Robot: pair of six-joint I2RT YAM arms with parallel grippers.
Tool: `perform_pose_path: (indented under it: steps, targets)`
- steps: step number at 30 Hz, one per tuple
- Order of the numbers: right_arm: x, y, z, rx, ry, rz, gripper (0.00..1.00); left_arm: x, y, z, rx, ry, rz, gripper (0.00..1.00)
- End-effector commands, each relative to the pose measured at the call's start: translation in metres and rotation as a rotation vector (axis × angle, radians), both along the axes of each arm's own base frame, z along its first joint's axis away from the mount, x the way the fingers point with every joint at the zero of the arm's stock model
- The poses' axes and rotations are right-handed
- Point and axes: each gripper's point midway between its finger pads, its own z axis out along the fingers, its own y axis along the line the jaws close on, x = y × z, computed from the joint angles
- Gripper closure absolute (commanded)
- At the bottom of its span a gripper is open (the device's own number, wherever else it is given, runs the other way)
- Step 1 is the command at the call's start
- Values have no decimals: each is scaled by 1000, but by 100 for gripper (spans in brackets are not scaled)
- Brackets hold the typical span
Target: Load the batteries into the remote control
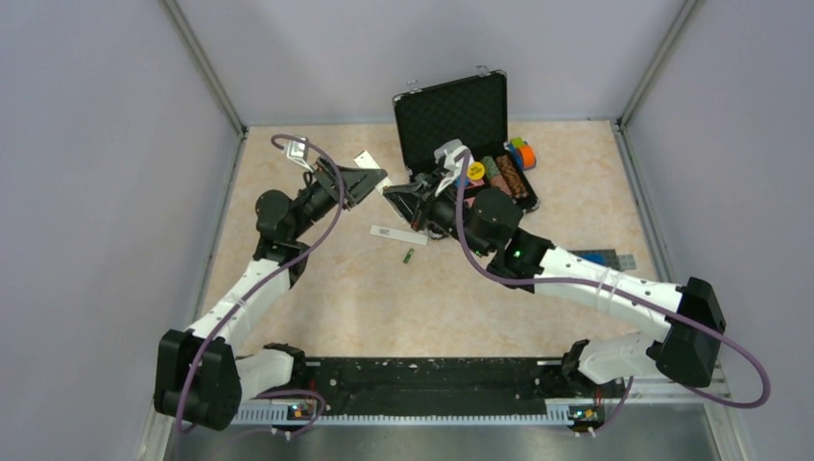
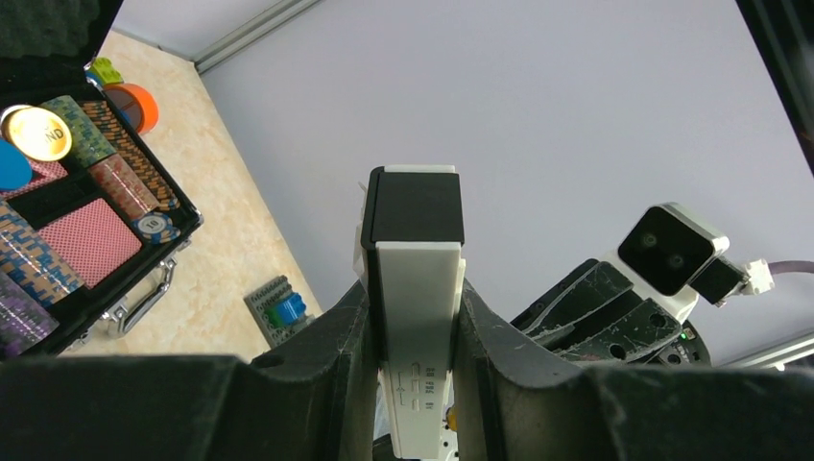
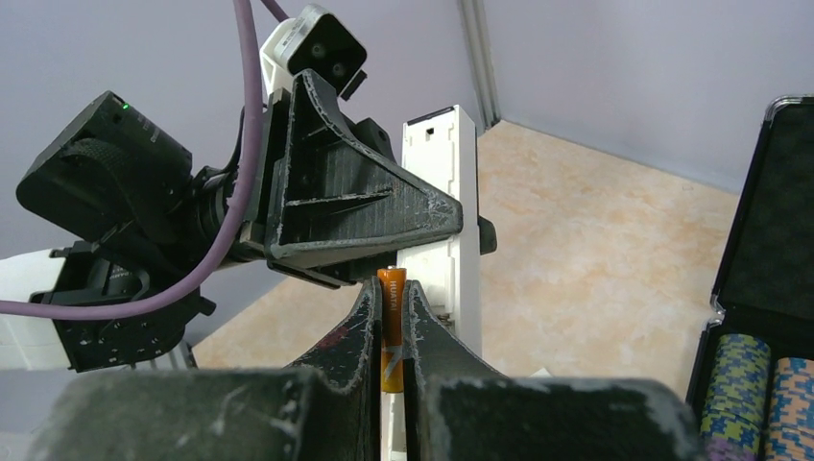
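Meeting above the middle of the tabletop (image 1: 317, 298), the two arms bring the parts together. The left claw (image 2: 416, 322) is clamped on the one remote control (image 2: 419, 279), holding it upright and clear of the surface. At about 3 o'clock from it in the overhead view, the right claw (image 3: 389, 288) is pinched narrow on a brownish-orange battery (image 3: 392, 336), whose tip stands just beside the remote's white body; whether they touch cannot be told.

Batteries number two. The second, a green battery (image 1: 408, 255), lies loose on the tabletop at 6 o'clock from a single white strip (image 1: 398, 233), possibly the battery cover.

The likeliest trouble is the thin cell slipping or tilting in its slight grip if it meets the bay edge off-line. A push could also twist the remote in the left claw, and polarity cannot be read from here. One open chip case (image 1: 461, 115) stands at 12 o'clock.
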Motion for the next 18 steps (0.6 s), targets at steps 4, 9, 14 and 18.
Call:
perform_pose_path:
  steps: [4,9,14,18]
  targets:
    - [-4,-2,10,14,-70,2,98,-8,9,29,-54,-63,39,100]
    - [-2,-5,0,-31,-83,-13,97,-7,9,29,-61,-46,42,100]
    - [-4,-7,-5,-55,-78,-5,97,-3,12,26,-56,-23,66,100]
    - [-9,-7,-8,-68,-70,18,96,0,13,27,-49,-26,81,100]
